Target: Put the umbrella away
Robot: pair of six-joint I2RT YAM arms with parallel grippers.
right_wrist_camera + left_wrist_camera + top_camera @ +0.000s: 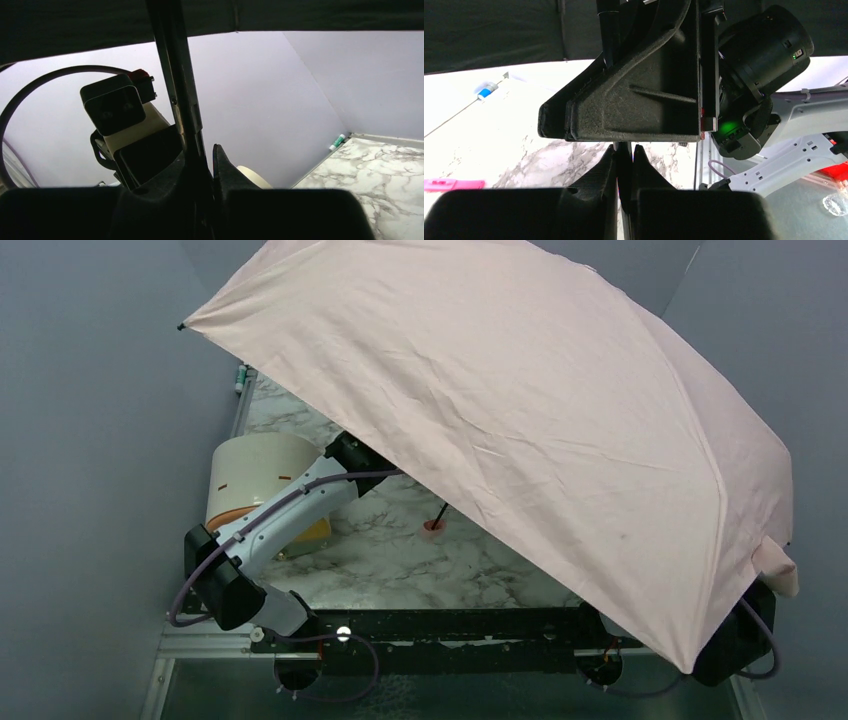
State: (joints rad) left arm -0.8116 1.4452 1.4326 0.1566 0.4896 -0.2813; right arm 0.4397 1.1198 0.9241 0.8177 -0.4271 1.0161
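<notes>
Umbrella [520, 390]: open, canopy tilted over the marble bench [400, 570] | left hand [624, 150]: clenched on the thin black shaft [172, 75] | right hand [201, 155]: clenched on same shaft | handling, judged: light, fabric floppy, catches easily; grip rigid shaft, never canopy

The umbrella [520, 410] is plain pale pink on top, with a black lining [489, 30] and a thin black shaft [175, 75]. The tabletop [400, 570] is white marble veined in grey. The cylinder [255, 470] is cream with small orange marks. The strip [451, 184] is bright pink. The walls [90, 440] are grey-lavender.
</notes>
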